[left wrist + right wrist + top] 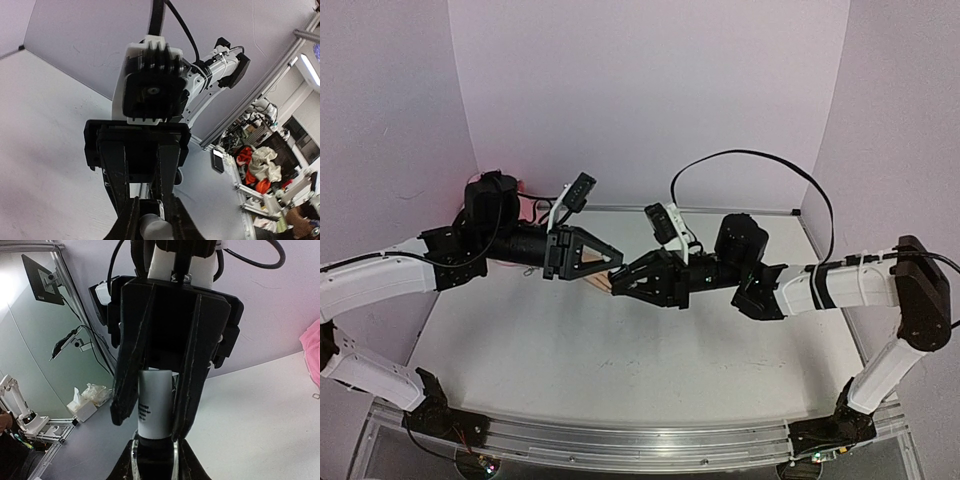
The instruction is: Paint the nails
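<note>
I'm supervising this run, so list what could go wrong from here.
The bottle is held above the table only by the left gripper, with the right gripper on its cap; a slip while twisting could drop it or spill polish. The grippers sit tip to tip and could collide.

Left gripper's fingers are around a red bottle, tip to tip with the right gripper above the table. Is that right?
Not red. The bottle between the left gripper's fingers is white with black print, as the right wrist view shows. The rest holds.
</note>
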`<state>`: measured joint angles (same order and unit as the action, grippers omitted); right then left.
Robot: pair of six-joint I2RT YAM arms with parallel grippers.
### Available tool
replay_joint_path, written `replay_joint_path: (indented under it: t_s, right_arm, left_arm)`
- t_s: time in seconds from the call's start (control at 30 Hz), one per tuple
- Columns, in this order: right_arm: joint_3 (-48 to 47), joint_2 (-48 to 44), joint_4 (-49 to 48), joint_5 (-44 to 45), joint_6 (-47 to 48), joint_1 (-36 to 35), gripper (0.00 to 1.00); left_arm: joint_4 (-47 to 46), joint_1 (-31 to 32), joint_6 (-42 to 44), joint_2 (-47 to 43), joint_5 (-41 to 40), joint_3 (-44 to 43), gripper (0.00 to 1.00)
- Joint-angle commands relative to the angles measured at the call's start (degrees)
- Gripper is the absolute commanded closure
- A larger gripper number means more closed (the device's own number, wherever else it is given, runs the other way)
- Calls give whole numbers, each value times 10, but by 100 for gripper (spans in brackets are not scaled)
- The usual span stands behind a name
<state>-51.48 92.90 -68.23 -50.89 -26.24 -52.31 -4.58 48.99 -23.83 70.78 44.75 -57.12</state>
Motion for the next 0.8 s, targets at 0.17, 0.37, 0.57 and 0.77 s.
replay_joint_path:
  t_s: [0.17,0.37,0.57,0.77]
  right_arm:
    - [-13,-38,80,385,96,-21,100]
    - [-72,47,70,1035,282,-125,100]
    - [-83,46,72,790,292,-118,100]
    - [-13,-31,74,327,194,-28,100]
  left_arm:
    - [37,2,-9,5,-149,-44,100]
    - [210,9,-107,39,-393,-107,100]
    - [194,9,-83,34,-373,-120,88]
    - [120,8,-11,-37,-313,-63,25]
